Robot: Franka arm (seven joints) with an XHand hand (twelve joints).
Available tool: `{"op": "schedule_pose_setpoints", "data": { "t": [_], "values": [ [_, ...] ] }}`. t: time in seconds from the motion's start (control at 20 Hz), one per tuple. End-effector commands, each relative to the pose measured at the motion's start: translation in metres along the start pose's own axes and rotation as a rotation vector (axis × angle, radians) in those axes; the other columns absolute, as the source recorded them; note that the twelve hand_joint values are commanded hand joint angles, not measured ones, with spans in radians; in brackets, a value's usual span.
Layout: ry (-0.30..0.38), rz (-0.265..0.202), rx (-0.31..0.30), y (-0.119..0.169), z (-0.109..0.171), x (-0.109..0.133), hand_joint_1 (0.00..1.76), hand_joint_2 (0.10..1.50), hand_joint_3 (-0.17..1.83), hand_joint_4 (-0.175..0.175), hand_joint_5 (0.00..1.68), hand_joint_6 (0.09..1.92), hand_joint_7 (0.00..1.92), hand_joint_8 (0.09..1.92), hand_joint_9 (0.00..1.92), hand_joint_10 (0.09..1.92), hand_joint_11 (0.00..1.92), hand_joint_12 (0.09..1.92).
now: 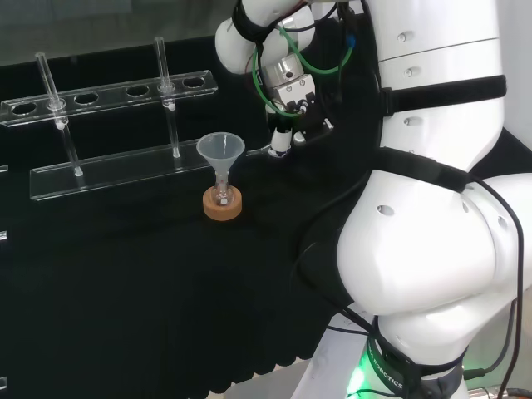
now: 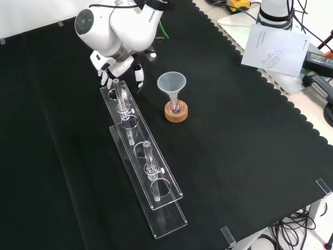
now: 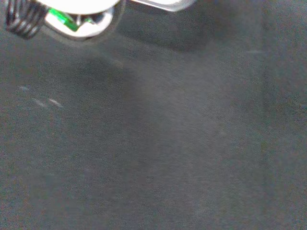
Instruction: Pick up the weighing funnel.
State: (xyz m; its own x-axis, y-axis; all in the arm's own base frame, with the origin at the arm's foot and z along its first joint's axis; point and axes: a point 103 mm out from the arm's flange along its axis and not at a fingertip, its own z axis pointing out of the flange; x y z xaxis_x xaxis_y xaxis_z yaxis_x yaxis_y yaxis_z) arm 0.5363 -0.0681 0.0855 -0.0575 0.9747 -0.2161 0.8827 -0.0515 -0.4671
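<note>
The hand (image 2: 120, 66) is seen at the top of the front view, under the arm's white link (image 2: 112, 23). It is held low over the black cloth (image 2: 234, 156), just beside the far end of a clear rack (image 2: 156, 187). Its fingers (image 2: 139, 76) are pointed down at the cloth. They are kept fairly straight and spread apart, and they are not curled round anything that can be made out. Whether the fingertips touch the cloth cannot be told.

Two thin clear posts hold up the rack's top plate.

The big funnel (image 2: 171, 83) is stood mouth up to the right of the hand in the front view. Its stem is set in a small flask (image 2: 177, 107), and the flask is sat on a cork ring (image 2: 177, 115). The funnel is near the hand but is not touched by it.

In the head view, the hand is seen to the right of the funnel, with one white fingertip pointed down close to the rack's end.

In the wrist view, bare cloth is seen past a blurred part of the hand.

Where the weighing funnel lies cannot be told.
</note>
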Motion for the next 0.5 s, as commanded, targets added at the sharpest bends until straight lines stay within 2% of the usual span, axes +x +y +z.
{"op": "schedule_pose_setpoints", "data": {
  "t": [0.05, 0.5],
  "values": [
    [-0.014, 0.020, -0.019, 0.0063, 0.0007, -0.0039, 0.93, 0.60, 0.60, 0.024, 0.73, 0.64, 0.48, 0.65, 0.72, 0.51, 0.50, 1.29],
    [0.005, -0.010, -0.019, 0.0133, 0.0031, 0.0000, 0.93, 0.60, 0.60, 0.020, 0.69, 0.66, 0.48, 0.65, 0.72, 0.50, 0.51, 1.28]
  ]
}}
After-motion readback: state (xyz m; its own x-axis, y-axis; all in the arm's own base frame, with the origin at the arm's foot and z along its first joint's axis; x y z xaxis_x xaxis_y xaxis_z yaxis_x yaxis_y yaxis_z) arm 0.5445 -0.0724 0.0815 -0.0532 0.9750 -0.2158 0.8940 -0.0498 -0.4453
